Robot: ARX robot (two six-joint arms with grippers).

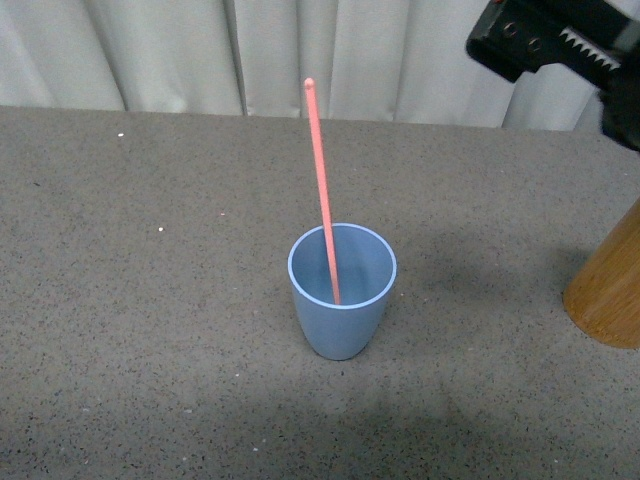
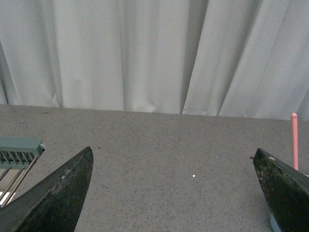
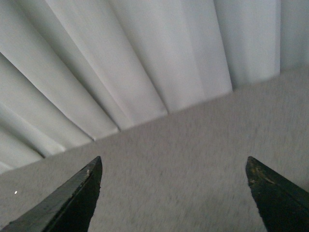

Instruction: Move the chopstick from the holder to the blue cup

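The blue cup (image 1: 335, 325) stands upright in the middle of the table. One salmon-pink chopstick (image 1: 320, 170) stands in it, leaning back and to the left, its rounded end up. The orange-brown holder (image 1: 610, 295) is at the right edge, partly cut off; its inside is out of view. My right gripper (image 1: 560, 45) is high at the top right, above the holder, open and empty. In its wrist view the right gripper (image 3: 174, 159) shows only table between its jaws. My left gripper (image 2: 173, 152) is open and empty; the chopstick's tip (image 2: 294, 140) and a bit of the cup (image 2: 274, 224) show beside one finger.
Grey speckled tabletop (image 1: 150, 330) runs back to a white curtain (image 1: 200, 50). A pale green ribbed part (image 2: 19, 151) shows at the edge of the left wrist view.
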